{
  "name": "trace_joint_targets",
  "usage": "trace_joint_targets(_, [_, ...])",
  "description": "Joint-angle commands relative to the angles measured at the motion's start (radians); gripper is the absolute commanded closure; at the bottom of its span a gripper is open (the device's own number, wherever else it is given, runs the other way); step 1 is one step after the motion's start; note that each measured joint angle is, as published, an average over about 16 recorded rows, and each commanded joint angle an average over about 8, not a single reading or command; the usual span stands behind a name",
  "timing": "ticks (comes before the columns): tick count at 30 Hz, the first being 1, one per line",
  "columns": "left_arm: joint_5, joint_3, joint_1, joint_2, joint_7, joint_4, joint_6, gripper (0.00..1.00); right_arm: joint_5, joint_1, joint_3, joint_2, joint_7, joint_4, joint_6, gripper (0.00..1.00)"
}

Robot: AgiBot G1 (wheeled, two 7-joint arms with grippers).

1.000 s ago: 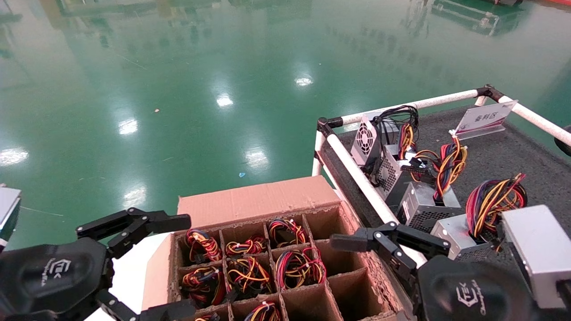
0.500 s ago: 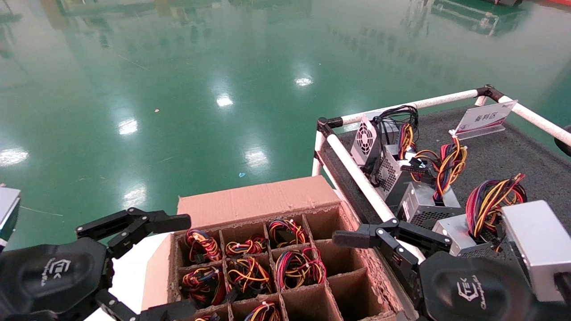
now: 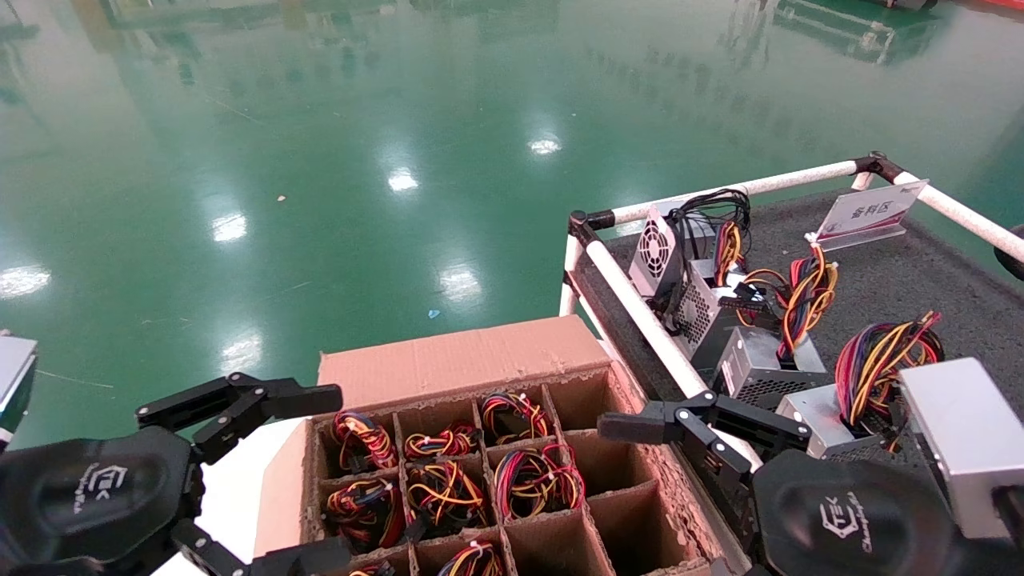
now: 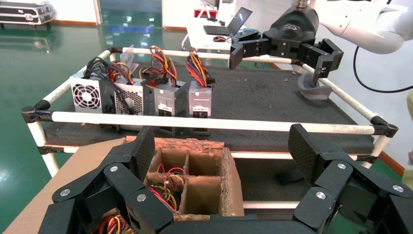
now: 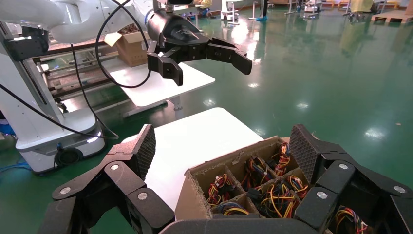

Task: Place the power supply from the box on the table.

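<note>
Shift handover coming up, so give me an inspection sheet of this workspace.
Surface: table, grey felt, white pipe rails, small sign.
Job's things: box beside the table; far cells hold wire bundles, right-hand cells empty. Power supply on the table, nearest in a row of four.
Clutter: nothing seen.
Grippers: left gripper open at the box's left side; right gripper open over the box's right edge.
Cables: coloured bundle above the supply.
Surroundings: green floor.
</note>
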Motion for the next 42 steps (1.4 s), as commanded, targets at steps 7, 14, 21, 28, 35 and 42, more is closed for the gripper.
trace_joint_targets(7, [0.000,0.000,0.000,0.000,0.000,0.000,0.000,0.00,-0.001,0.001,-0.001,0.000,0.000,-0.001,0.000,0.00])
trace_joint_targets(14, [0.000,0.000,0.000,0.000,0.000,0.000,0.000,0.00,-0.001,0.001,-0.001,0.000,0.000,-0.002,0.000,0.00])
trace_joint_targets(21, [0.000,0.000,0.000,0.000,0.000,0.000,0.000,0.00,-0.001,0.001,-0.001,0.000,0.000,-0.002,0.000,0.00])
trace_joint_targets(28, [0.000,0.000,0.000,0.000,0.000,0.000,0.000,0.00,-0.001,0.002,-0.001,0.000,0.000,-0.002,0.000,0.00])
trace_joint_targets(35, [0.000,0.000,0.000,0.000,0.000,0.000,0.000,0.00,-0.001,0.002,-0.001,0.000,0.000,-0.002,0.000,0.00])
trace_joint_targets(42, [0.000,0.000,0.000,0.000,0.000,0.000,0.000,0.00,-0.001,0.002,-0.001,0.000,0.000,-0.002,0.000,0.00])
